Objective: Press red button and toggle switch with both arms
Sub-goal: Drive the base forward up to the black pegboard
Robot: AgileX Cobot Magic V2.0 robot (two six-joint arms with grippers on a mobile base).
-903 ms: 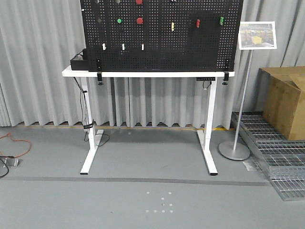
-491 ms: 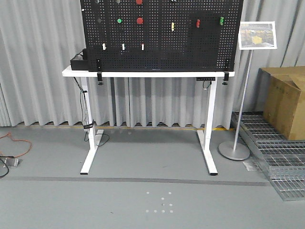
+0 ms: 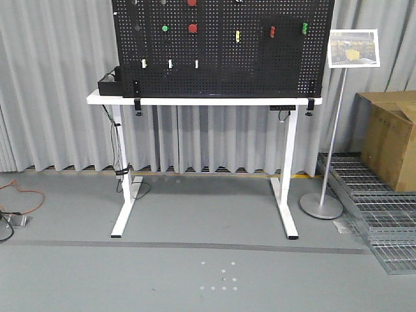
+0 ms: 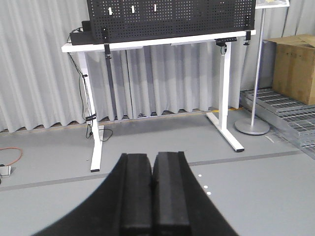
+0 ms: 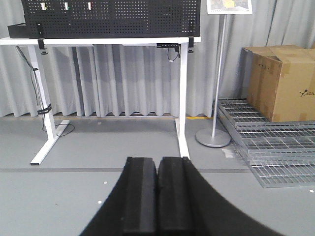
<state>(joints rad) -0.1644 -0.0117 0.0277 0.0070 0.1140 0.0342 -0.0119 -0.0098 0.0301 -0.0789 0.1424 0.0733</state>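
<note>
The left gripper (image 4: 152, 196) has its two black pads pressed together with nothing between them. The right gripper (image 5: 157, 196) is likewise closed and empty. A closed tip probably suits poking a button better than a spread one. Both point toward 12 o'clock at the white table (image 3: 195, 101), well apart from it across grey floor (image 3: 97, 273). On the table a black pegboard (image 3: 221, 65) stands upright, clamped at its lower corners, likely so presses cannot tip it. The red button (image 3: 193, 28) sits high on it. The toggle switch (image 3: 238, 35), yellow-marked, lies near at its 3 o'clock, so each arm could take one. Neither shows in the wrist views.
</note>
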